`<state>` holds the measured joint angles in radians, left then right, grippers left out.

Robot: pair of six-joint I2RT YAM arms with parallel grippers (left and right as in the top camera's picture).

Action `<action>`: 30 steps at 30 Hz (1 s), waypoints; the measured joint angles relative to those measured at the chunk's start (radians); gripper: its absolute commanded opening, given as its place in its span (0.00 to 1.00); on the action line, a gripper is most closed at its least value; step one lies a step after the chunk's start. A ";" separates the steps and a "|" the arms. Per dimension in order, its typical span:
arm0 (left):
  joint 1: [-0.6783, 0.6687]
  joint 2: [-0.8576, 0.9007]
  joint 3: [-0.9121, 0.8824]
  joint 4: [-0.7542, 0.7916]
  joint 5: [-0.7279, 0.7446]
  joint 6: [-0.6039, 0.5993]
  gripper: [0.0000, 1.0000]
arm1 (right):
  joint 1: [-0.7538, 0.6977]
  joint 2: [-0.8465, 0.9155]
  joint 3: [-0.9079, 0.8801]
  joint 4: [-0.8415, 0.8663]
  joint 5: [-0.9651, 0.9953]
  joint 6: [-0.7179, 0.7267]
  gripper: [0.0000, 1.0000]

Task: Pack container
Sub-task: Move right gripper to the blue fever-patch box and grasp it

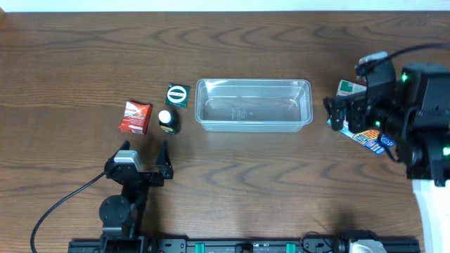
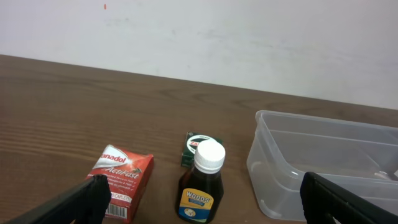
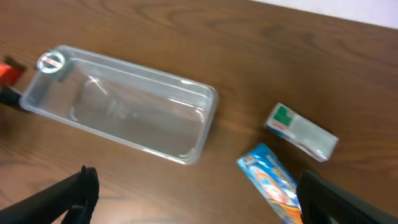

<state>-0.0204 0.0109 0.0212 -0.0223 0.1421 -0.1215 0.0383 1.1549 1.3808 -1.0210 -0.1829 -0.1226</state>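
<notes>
The clear plastic container [image 1: 254,105] stands empty at the table's middle; it also shows in the left wrist view [image 2: 323,162] and the right wrist view [image 3: 121,102]. Left of it lie a red Panadol box [image 1: 135,117], a dark Woods bottle [image 1: 168,121] with a white cap, and a small green packet [image 1: 178,95]. Right of it lie a white-green box [image 3: 301,132] and a blue packet [image 3: 273,180]. My left gripper [image 1: 144,158] is open and empty, in front of the bottle. My right gripper [image 1: 337,112] is open and empty, above the blue packet.
The brown wooden table [image 1: 232,42] stretches behind the container. The arms' base rail [image 1: 246,246] runs along the front edge. A black cable [image 1: 56,204] trails from the left arm.
</notes>
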 measured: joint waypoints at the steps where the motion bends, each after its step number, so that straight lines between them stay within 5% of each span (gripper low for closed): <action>1: 0.000 0.000 0.000 0.000 0.000 0.000 0.98 | -0.004 0.008 0.011 -0.008 0.023 -0.008 0.99; 14: 0.000 0.000 0.000 0.000 0.000 0.000 0.98 | -0.187 0.089 0.015 -0.051 0.199 -0.208 0.99; 30: 0.000 0.000 0.000 0.000 0.000 0.000 0.98 | -0.248 0.472 0.015 -0.011 0.184 -0.241 0.93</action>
<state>-0.0204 0.0109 0.0212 -0.0223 0.1421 -0.1215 -0.2092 1.6264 1.3960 -1.0325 0.0013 -0.3634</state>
